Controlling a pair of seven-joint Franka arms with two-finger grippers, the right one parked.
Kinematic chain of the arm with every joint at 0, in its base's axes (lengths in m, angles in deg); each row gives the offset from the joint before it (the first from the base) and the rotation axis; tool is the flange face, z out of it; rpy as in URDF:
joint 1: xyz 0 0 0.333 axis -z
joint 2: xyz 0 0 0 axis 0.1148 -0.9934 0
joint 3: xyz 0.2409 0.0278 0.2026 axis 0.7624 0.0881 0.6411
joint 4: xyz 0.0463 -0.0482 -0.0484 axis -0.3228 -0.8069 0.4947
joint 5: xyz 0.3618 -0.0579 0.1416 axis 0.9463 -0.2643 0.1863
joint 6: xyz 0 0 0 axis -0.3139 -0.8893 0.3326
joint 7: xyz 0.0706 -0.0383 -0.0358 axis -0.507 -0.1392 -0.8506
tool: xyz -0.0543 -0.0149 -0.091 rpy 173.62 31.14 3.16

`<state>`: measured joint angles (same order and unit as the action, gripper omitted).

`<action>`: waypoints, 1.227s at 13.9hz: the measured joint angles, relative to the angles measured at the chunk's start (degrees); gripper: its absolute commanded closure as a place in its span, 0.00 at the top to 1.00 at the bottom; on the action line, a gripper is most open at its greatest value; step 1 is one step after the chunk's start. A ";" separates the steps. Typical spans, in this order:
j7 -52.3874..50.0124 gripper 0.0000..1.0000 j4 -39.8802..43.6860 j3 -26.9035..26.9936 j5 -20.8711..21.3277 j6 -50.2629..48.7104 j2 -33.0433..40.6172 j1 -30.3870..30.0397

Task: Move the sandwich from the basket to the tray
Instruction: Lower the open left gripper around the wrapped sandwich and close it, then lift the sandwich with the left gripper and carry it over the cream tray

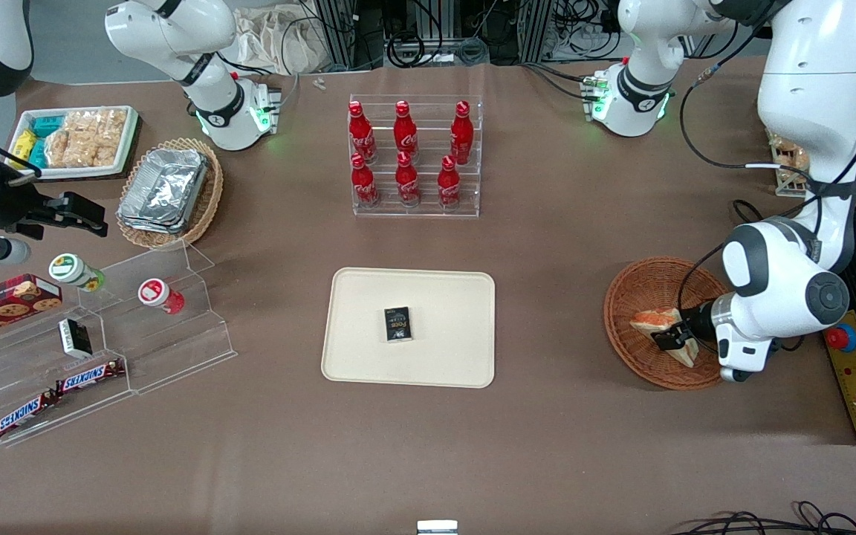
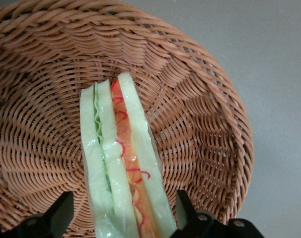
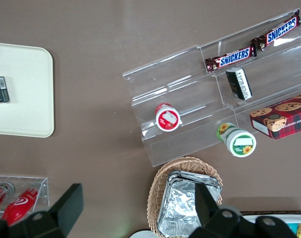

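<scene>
From the front, you are seeing the gripper (image 1: 672, 339) reaching low into the reddish-brown basket (image 1: 647, 293) toward the working arm's end of the counter (image 1: 562, 446), over the sandwich (image 1: 658, 322) lying inside it. The cream tray (image 1: 443, 297) is sitting mid-counter, carrying a small black packet (image 1: 397, 324).

From the left wrist, your jaws are standing spread, one finger on each side of the sandwich (image 2: 123, 163), which is lying in the basket (image 2: 200, 114).

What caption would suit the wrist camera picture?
Open end effector straddles the sandwich lying in the woven basket.
</scene>
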<state>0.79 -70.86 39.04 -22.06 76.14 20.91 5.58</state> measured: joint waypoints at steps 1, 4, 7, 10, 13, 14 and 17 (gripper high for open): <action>-0.16 0.34 -0.01 0.00 0.09 0.12 -0.06 0.00; -0.16 0.17 0.04 0.01 1.28 0.22 0.33 -0.02; -0.13 0.12 0.52 -0.12 1.45 -3.84 3.37 0.17; -0.13 0.11 2.40 -0.34 1.51 -14.50 9.37 0.38; -0.11 0.10 7.09 -0.77 2.29 -26.65 14.54 0.69; -0.11 0.10 8.92 -1.12 2.93 -29.48 15.34 1.23; -0.05 0.10 13.41 -2.44 6.20 -32.71 15.61 4.75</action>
<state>0.73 -57.45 36.61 -15.86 43.43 36.51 10.33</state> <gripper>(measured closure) 0.841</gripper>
